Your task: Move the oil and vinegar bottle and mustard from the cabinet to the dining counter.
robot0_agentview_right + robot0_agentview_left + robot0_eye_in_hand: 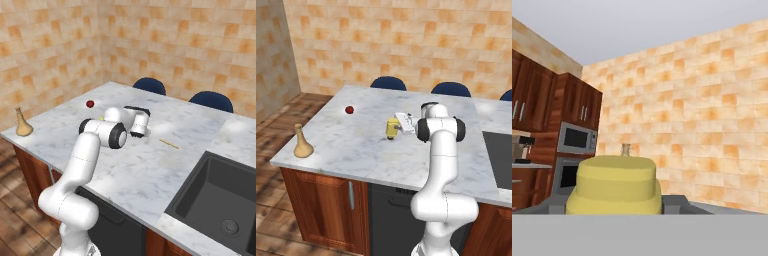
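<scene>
The mustard (391, 128) is tilted at the dining counter (356, 145), between the fingers (398, 127), which look closed on its sides, though contact is hard to confirm. Judged as the release step: part the fingers evenly, then back straight off so the container doesn't tip. The oil and vinegar bottle (303, 143) already stands near the counter's corner.

the bench (356, 150) is topped with smooth, white-grey veined marble over a reddish wood base. the mustard (391, 128) is seen as matt yellow plastic, the oil and vinegar bottle (302, 143) as a smooth tan, ceramic-like flask. the sink (220, 200) is finished in dark matt grey.
</scene>
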Robot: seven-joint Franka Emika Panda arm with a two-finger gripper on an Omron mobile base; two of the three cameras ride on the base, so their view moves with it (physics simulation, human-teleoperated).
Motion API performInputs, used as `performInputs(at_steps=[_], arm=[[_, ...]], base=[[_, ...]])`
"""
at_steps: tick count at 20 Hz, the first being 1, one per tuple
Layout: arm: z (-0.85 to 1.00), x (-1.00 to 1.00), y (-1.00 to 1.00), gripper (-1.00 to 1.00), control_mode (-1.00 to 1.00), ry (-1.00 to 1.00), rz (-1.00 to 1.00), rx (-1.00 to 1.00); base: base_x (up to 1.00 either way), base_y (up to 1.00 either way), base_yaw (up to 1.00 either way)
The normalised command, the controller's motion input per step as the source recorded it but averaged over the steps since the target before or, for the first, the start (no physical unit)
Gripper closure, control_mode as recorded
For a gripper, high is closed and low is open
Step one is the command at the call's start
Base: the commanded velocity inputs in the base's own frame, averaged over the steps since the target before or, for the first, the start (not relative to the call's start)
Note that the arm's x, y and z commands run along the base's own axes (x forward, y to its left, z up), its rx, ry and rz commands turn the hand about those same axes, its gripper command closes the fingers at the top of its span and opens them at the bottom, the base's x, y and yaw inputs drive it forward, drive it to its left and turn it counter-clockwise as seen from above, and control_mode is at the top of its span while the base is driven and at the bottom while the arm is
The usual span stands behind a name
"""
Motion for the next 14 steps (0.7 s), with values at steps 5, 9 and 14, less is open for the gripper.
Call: performInputs(at_steps=[5, 9, 14], arm=[[-0.24, 0.0, 0.18, 1.0, -1.0, 0.0, 0.0, -0.05], [-0.23, 0.0, 0.14, 1.0, -1.0, 0.0, 0.0, -0.08], [-0.19, 0.0, 0.28, -1.0, -1.0, 0.0, 0.0, -0.11]], base=[[0.0, 0.0, 0.0], [0.0, 0.0, 0.0], [0.0, 0.0, 0.0]])
